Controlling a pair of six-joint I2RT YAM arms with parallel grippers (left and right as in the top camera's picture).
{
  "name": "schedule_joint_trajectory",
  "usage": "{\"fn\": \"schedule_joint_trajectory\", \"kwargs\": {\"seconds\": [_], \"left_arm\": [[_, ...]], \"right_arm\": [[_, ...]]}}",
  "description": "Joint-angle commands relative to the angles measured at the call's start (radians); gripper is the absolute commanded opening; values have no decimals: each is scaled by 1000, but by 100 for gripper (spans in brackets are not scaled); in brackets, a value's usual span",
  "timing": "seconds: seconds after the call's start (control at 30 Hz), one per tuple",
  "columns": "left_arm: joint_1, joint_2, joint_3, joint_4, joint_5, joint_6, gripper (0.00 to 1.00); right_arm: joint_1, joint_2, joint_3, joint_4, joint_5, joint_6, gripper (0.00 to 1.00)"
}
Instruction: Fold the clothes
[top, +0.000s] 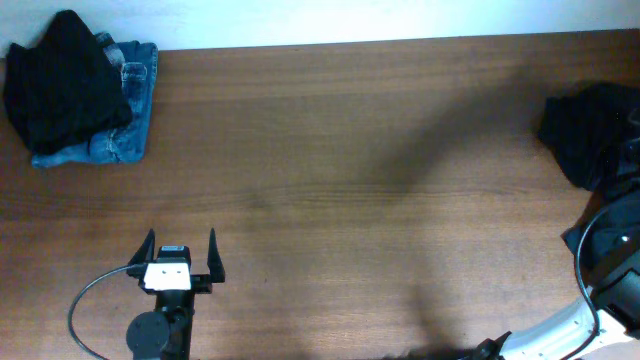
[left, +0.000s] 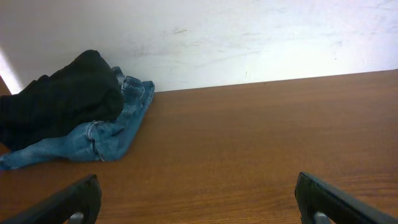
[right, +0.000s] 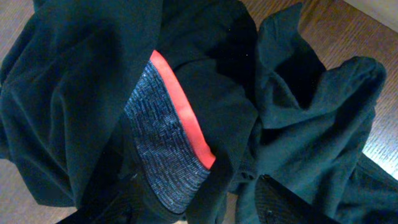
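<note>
Trouble looked likeliest at the right edge of the table (top: 330, 200), where a loose heap of dark clothes (top: 585, 135) lay crumpled. Seen from the right wrist, the right gripper (right: 199, 204) sat close over that fabric, above a grey-blue band (right: 165, 155) edged with red trim (right: 183, 112). Its dark fingers merged with the cloth, so I could not tell whether the jaws were apart or pinching a fold. A grab there could have caught 2 layers, or 2 tangled garments, and dragged the whole heap instead of 1 piece; a shallow pinch on such soft cloth could also have slipped. The left gripper (top: 181, 250) stood with jaws spread wide and nothing in them, at the near-left of the table, well apart from both piles. At the far-left corner a black garment (top: 65, 80) rested on blue jeans (top: 125, 125), seemingly folded already; a careless sweep of the left arm could have knocked that stack askew
</note>
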Motion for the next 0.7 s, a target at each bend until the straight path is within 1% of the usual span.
{"fn": "schedule_joint_trajectory", "kwargs": {"seconds": [0.0, 0.47, 0.53, 0.6, 0.67], "left_arm": [[6, -6, -2, -5, 11, 13, 99], [6, -6, -2, -6, 11, 13, 99], [6, -6, -2, -6, 11, 13, 99], [6, -6, -2, -6, 11, 13, 99], [6, -6, -2, -6, 11, 13, 99]], "right_arm": [[3, 17, -3, 11, -29, -18, 63], [45, 128, -5, 51, -36, -18, 62], [52, 134, -5, 59, -35, -17, 60], [56, 135, -5, 67, -32, -17, 54], [55, 134, -4, 71, -28, -18, 50]]}}
